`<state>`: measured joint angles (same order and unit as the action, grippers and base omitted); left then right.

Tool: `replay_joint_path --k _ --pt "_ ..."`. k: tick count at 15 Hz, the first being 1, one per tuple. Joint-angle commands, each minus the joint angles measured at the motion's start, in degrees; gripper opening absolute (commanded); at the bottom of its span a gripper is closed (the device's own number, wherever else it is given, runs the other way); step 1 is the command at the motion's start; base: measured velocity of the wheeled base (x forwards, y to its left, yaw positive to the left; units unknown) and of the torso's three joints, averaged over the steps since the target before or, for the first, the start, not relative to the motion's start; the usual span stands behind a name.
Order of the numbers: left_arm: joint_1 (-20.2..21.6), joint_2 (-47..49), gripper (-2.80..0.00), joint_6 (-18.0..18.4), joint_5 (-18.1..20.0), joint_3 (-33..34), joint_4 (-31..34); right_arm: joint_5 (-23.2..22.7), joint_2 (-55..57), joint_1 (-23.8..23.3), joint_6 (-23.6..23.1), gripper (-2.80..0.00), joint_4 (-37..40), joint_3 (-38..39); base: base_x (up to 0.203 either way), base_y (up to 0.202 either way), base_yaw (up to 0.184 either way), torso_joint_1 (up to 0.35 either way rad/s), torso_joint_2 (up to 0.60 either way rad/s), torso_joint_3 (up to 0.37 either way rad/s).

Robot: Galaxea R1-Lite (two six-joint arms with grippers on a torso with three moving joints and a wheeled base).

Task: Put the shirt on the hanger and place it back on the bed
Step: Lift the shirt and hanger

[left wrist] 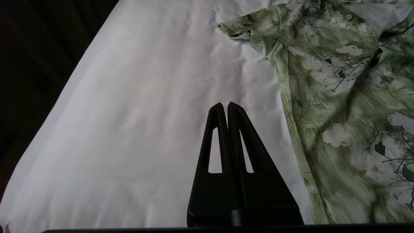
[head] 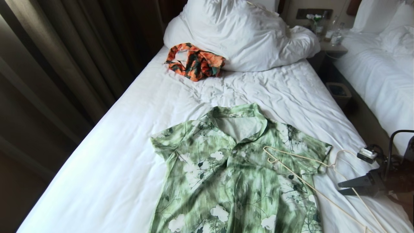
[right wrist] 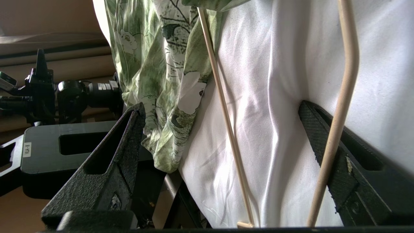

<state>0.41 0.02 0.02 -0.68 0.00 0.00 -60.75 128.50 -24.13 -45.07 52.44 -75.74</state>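
White sheet (head: 106, 168) bare beside shirt (head: 233, 174).

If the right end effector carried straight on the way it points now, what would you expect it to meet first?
Most likely the hanger: the open right end effector already straddles one of its thin rods above the white sheet of the bed, with the shirt just beyond. Depth is hard to judge.

I see the shirt (head: 233, 174), mottled green with white flowers, spread flat and face up on the bed (head: 106, 168), collar toward the pillows, short sleeves out. The hanger (head: 307, 183), thin cream wire, lies tilted across the shirt's left shoulder, partly on the wrinkled white sheet. Not yet threaded through.
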Motion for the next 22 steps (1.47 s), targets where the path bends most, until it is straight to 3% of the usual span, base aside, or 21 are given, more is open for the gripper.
replay_joint_path --k 1,12,13,22 --pt "0.02 -0.11 -2.8 -0.01 -0.02 0.09 0.0 -0.36 0.12 0.35 -0.03 0.0 -0.19 0.15 0.0 0.0 0.0 0.0 0.0 0.0" --pt "0.02 -0.11 -2.8 -0.01 -0.02 0.09 0.0 -0.25 -0.35 -0.05 0.77 0.0 -0.76 1.02 0.0 0.0 0.0 0.0 0.0 0.0" --pt "0.02 -0.11 -2.8 0.06 -0.02 0.04 0.0 -0.25 -0.44 -0.29 0.77 -2.8 -1.16 1.29 0.0 0.0 0.0 0.0 0.0 0.0" --pt "0.02 -0.11 -2.8 0.01 -0.02 0.09 0.0 -0.16 -2.1 -0.74 0.77 -2.8 -2.08 1.74 0.0 0.0 0.0 0.0 0.0 0.0"
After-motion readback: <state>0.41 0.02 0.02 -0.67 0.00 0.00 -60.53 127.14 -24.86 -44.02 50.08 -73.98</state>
